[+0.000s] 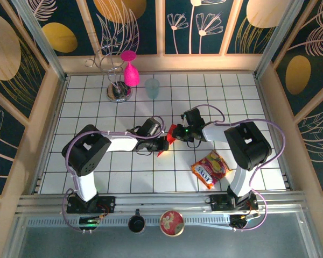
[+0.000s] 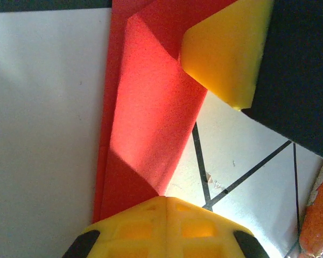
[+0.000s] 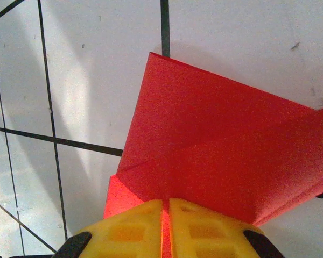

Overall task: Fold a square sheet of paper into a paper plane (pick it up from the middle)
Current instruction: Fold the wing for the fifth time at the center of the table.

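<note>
Near the middle of the white gridded table [image 1: 97, 177], the red paper [image 1: 171, 133] was held up between the 2 tools. It was already creased into a narrow, layered shape, with 1 sharp tip pointing toward 7 o'clock in the top view. The left tool [image 1: 162, 144], on the paper's 9 o'clock side, was closed on its lower edge. From that wrist camera its yellow fingers [image 2: 134, 231] sat pressed together, and the paper rose out of their tips toward 12 o'clock with a fold running along its length. The right tool [image 1: 178, 133], on the 3 o'clock side, was still slightly open around the paper. Its wrist view showed 2 fingers [image 3: 204, 228] with a thin red strip showing in the open gap between them, and the folded sheet fanned out toward 1 o'clock above the tiles. The right tool's yellow finger [image 2: 226, 54] touched the paper at 1 o'clock in the left wrist view. A snack packet [image 1: 211, 168] lay flat at 4 o'clock of the paper, well apart. At the far side, toward 11 o'clock, a pink goblet [image 1: 130, 72] stood beside a wire stand [image 1: 118, 88], with a pale cup [image 1: 152, 87] at their 3 o'clock.
</note>
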Controlling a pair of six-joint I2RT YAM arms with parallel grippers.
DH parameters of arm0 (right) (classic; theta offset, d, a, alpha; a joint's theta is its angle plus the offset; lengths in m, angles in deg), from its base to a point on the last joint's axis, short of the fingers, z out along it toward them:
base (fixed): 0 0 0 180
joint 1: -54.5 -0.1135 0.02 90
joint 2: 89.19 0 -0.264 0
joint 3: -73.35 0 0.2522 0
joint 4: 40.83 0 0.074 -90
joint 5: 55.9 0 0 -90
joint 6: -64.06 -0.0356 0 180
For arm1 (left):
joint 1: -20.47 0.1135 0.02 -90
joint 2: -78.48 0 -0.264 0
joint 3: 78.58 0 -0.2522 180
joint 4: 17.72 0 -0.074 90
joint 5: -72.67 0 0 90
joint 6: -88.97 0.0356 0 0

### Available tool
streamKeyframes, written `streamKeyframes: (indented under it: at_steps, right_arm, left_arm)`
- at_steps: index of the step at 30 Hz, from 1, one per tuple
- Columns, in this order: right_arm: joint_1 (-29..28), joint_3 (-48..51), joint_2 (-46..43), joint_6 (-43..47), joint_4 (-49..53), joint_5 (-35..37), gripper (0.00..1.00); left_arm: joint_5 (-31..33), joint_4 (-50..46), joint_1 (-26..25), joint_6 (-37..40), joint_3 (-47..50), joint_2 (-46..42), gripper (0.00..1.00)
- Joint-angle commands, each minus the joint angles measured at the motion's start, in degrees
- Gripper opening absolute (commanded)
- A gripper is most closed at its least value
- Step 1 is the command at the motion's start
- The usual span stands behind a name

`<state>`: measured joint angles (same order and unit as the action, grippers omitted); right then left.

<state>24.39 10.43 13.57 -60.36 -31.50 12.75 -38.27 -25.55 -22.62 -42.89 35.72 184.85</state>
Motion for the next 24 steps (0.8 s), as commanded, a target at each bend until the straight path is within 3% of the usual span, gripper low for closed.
streamKeyframes:
  at_steps: [1, 7, 24]
  right_arm:
    - [0.23, -2.21, -2.43, 2.43, 2.73, 0.03, 0.13]
    - [-0.04, -5.94, -3.99, 4.09, 4.24, 3.26, 0.13]
    - [-0.92, -2.90, 1.06, 3.89, 3.30, 3.59, 0.11]
  left_arm:
    - [0.57, -2.79, 0.05, -0.14, 0.16, 1.73, 0.00]
    - [-0.01, -2.86, 0.03, -0.26, 0.94, 1.71, 0.00]
    - [-1.16, -2.68, 0.09, -0.01, -0.51, -0.20, 0.00]
